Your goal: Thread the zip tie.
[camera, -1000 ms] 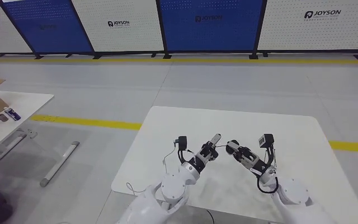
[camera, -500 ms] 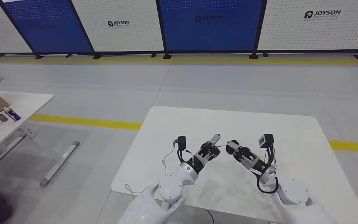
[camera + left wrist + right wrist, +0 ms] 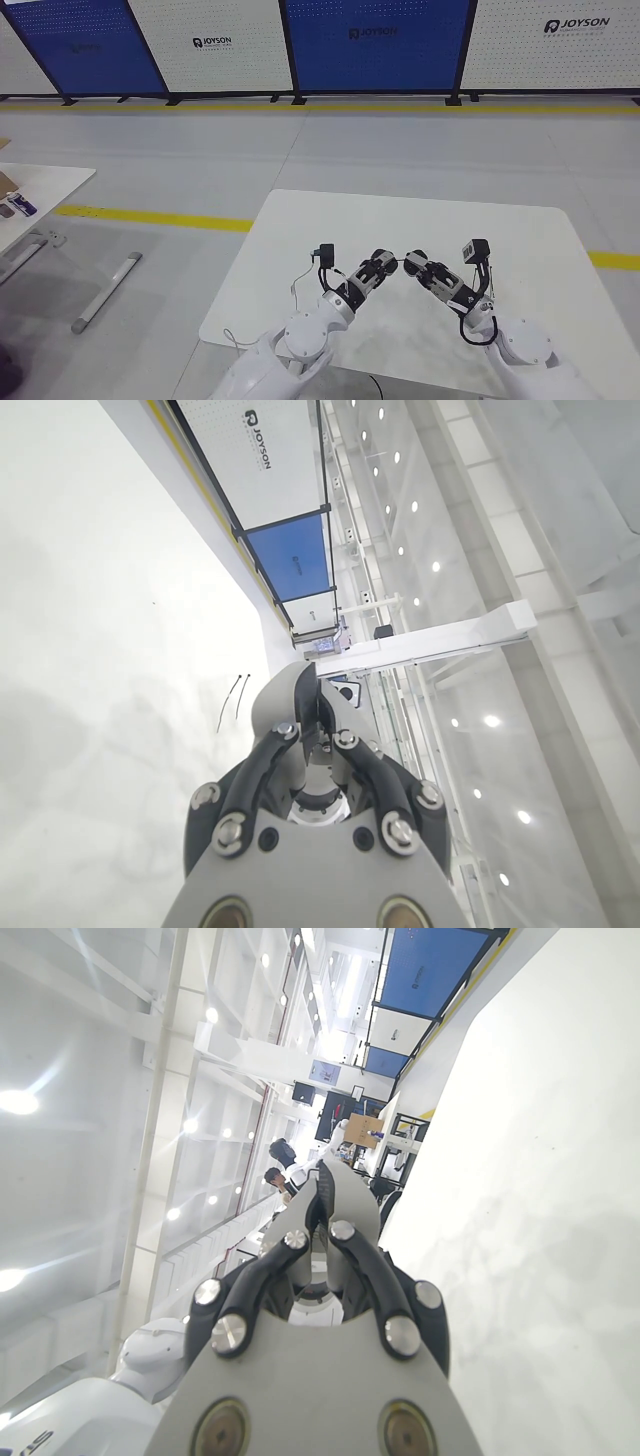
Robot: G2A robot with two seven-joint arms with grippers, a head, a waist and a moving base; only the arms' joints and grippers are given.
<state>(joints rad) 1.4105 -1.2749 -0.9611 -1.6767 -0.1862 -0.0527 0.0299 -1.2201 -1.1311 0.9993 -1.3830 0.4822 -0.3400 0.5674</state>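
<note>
As arms hang over white table point(image 3: 520, 240): tips meeting

Mid-table, left gripper point(image 3: 384, 259) and right gripper point(image 3: 411, 261) sit tip to tip, each pressed together; pinched tie not discernible. Two loose zip ties point(image 3: 233, 699) lie beside right gripper's wrist camera.

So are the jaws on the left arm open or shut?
Shut. In the left wrist view the jaws of the left gripper stand pressed together, with no gap between them. Whether they pinch anything, cannot tell.
</note>
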